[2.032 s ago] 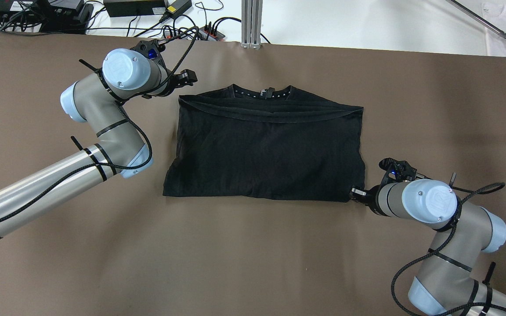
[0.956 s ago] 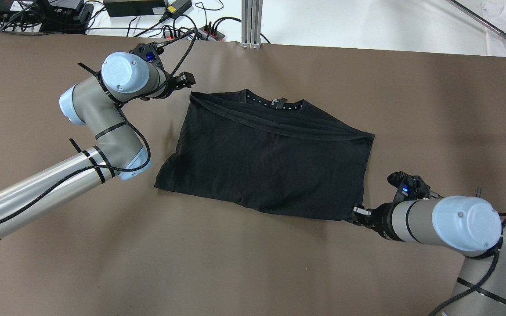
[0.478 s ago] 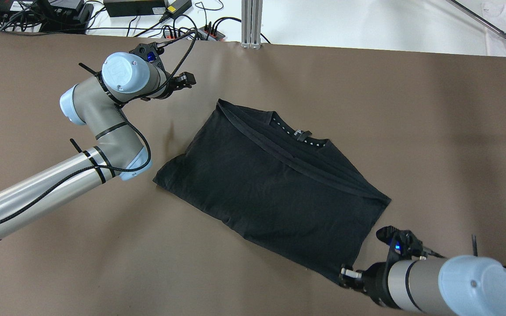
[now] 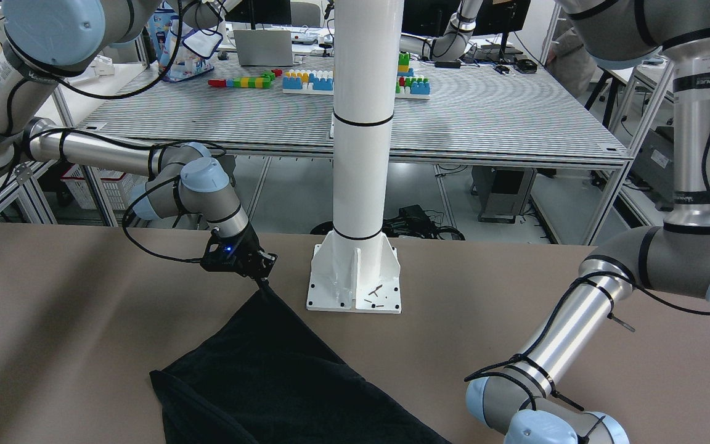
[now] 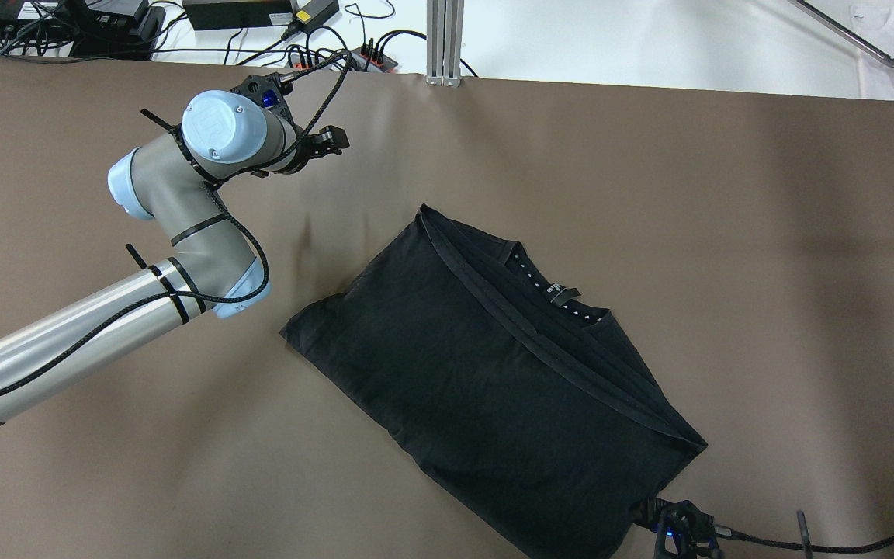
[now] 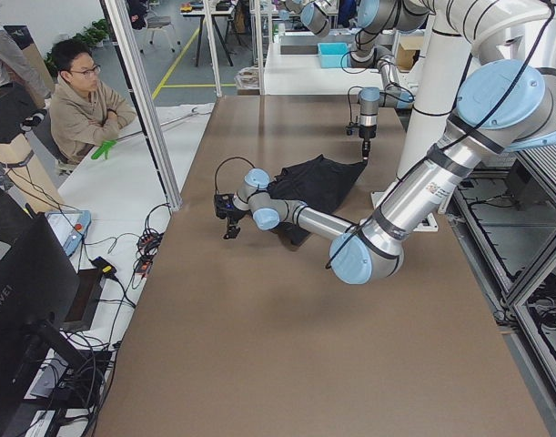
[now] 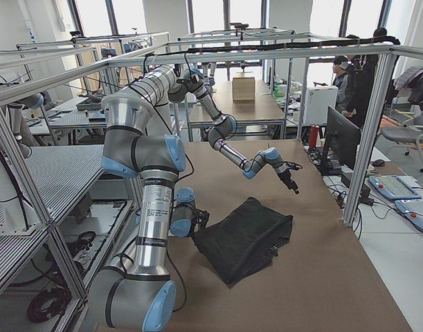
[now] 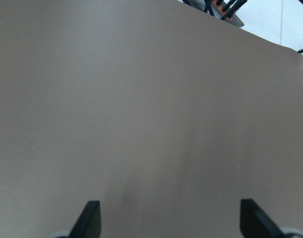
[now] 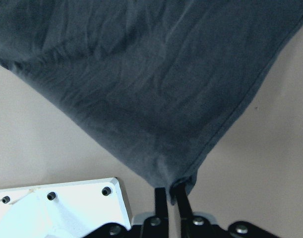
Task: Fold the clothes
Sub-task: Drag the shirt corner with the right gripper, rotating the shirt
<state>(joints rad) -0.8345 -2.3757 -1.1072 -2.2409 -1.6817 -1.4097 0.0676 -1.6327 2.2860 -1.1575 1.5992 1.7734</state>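
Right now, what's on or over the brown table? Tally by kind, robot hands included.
Black garment: 1
White pillar: 1
Robot hands: 2 (left hand open over bare table, right hand shut on a corner of the garment)
Total: 4

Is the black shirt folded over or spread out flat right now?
Folded. The black shirt lies doubled, its hem band laid across just short of the collar.
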